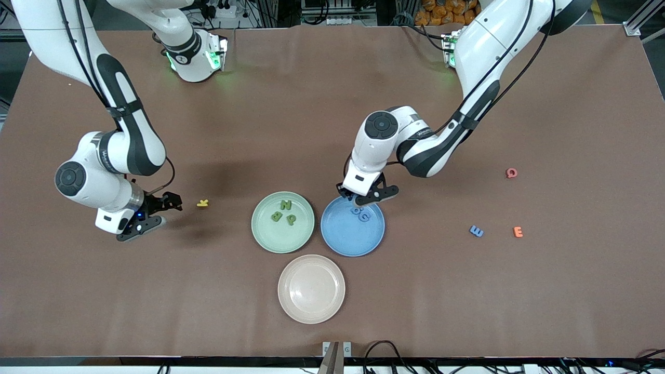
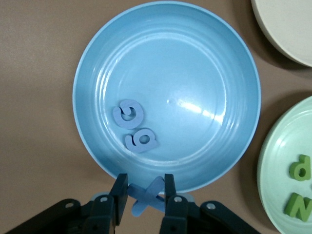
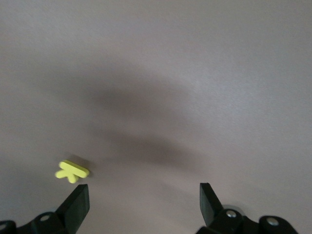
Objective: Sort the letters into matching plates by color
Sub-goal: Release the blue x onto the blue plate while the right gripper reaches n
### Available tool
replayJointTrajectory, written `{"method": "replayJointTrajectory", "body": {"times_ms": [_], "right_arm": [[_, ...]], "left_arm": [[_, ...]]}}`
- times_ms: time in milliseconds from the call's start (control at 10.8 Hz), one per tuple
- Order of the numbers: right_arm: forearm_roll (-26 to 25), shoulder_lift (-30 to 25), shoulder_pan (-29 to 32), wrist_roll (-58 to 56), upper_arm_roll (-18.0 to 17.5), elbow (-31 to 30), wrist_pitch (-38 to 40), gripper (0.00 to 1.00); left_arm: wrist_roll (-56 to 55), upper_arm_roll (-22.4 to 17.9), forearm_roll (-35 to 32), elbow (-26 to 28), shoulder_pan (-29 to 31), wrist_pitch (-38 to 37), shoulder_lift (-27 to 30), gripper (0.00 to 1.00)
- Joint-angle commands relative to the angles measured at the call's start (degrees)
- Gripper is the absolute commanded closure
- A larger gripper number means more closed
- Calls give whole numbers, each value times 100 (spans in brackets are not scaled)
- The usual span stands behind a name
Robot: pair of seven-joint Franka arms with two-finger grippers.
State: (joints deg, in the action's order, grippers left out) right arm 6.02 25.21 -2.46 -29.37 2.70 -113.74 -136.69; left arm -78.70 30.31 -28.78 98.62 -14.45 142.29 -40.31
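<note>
My left gripper [image 1: 363,197] hangs over the rim of the blue plate [image 1: 358,241], on the side farther from the front camera. It is shut on a blue X-shaped letter [image 2: 146,195]. Two blue letters [image 2: 128,113] [image 2: 141,141] lie in the blue plate [image 2: 195,58]. The mint green plate [image 1: 270,236] beside it holds three dark green letters [image 1: 285,204] [image 1: 277,217] [image 1: 291,219]. A blue letter E [image 1: 476,231] lies on the table toward the left arm's end. My right gripper [image 1: 165,210] is open just above the table toward the right arm's end, with nothing between its fingers.
A beige-pink plate [image 1: 311,289] sits nearer the front camera than the other two plates. A yellow letter [image 1: 202,203] lies beside my right gripper [image 3: 145,195]. An orange E [image 1: 518,231] and a red letter [image 1: 511,173] lie near the blue E.
</note>
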Motion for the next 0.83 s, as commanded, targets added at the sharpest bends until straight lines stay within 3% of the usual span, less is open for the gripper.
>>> {"method": "replayJointTrajectory", "body": {"times_ms": [0,93,185,278,555,740], "right_arm": [[-338,-218,193,-235,46,-526,-480,0],[-347,-192,307,-349,46,-544,-490,0],[-347,-165,377,-455,46,-544,-551,0],[-347,-122,500,-560,46,-553,-682,0],[-347,-34,755,-798,38,-562,-771,0],[-339,71,922,-1070,37,-562,-894,0]], "left_arm": [[-172,-122,100,-203,-146,-105,-74,100],[-155,-131,100,-203,-138,-105,-74,100],[-120,-183,109,-212,-111,-105,-65,34],[-85,-209,31,-264,-137,-105,-65,0],[247,-341,4,-177,55,-140,-39,0],[1089,-377,21,-168,388,-823,-4,0]]}}
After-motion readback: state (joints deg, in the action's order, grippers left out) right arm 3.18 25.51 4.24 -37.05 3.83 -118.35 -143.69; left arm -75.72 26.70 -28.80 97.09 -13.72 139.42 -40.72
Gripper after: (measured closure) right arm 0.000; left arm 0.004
